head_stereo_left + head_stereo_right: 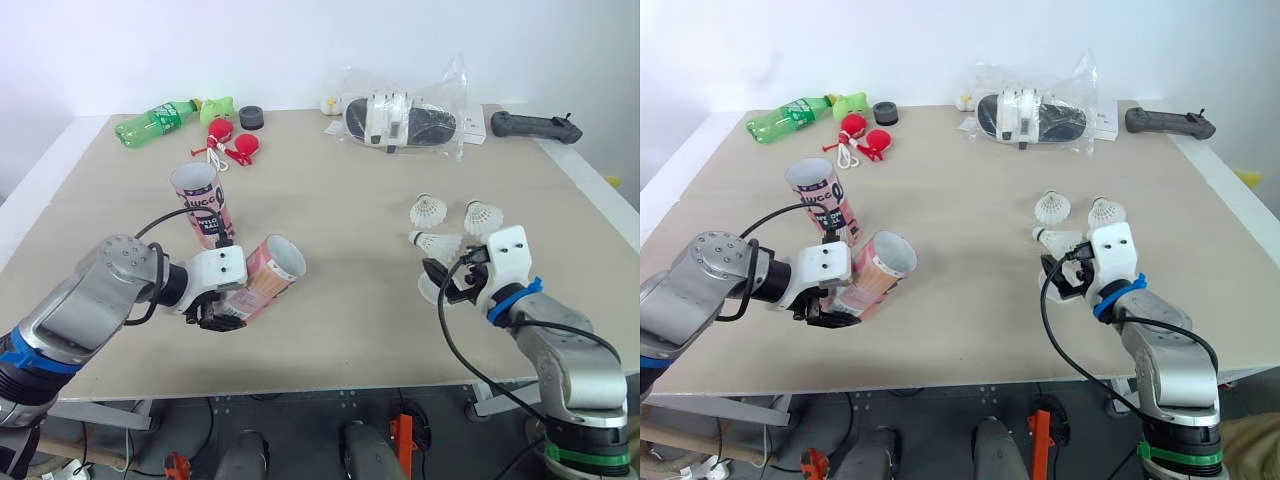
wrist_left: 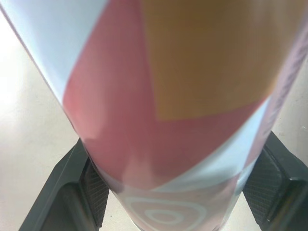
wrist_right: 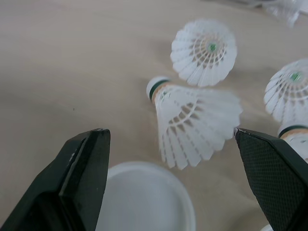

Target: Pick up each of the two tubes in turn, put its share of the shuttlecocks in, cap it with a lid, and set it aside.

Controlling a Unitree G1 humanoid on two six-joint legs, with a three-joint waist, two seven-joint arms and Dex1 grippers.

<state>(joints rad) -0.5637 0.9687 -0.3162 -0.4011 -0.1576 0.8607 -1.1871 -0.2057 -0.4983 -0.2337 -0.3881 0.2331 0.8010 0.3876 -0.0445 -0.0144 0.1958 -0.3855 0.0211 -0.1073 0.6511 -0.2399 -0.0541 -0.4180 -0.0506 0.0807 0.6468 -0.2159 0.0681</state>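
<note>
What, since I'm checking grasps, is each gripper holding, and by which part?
Left gripper clamps the tilted tube near its lower end; right gripper is open, holding nothing.

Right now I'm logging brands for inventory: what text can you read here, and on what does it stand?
"UGG": partial letters on the upright tube; the rest is blurred.
Print on the tilted tube in the left claw: unreadable.
Label on the green bottle: too small to read.
</note>
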